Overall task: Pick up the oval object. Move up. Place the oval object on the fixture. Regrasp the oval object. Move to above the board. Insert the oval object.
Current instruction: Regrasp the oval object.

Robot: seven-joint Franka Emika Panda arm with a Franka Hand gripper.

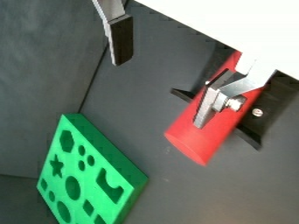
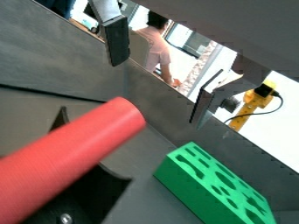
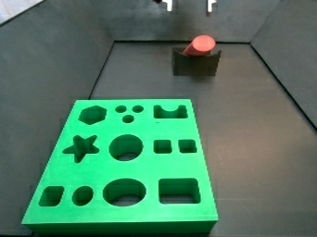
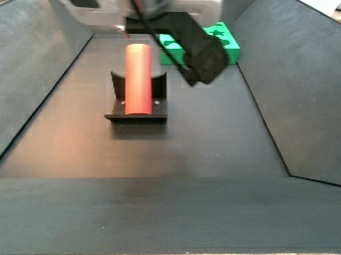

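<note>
Oval object [image 4: 139,78] sits in the fixture [image 4: 135,112] notch; gripper [image 3: 186,5] hangs above, spread, empty (smooth, rigid, probably light) — regrasp mid-length across the flats

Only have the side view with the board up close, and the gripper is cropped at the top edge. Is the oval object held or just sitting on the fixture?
Observer: Sitting. In a wrist view the oval object lies on the fixture. The gripper is open above it and holds nothing.
Operator: How does it lie? I only see a round end.
Observer: In a side view it's a long rod leaning at a slant, one end sticking out past the fixture.
</note>
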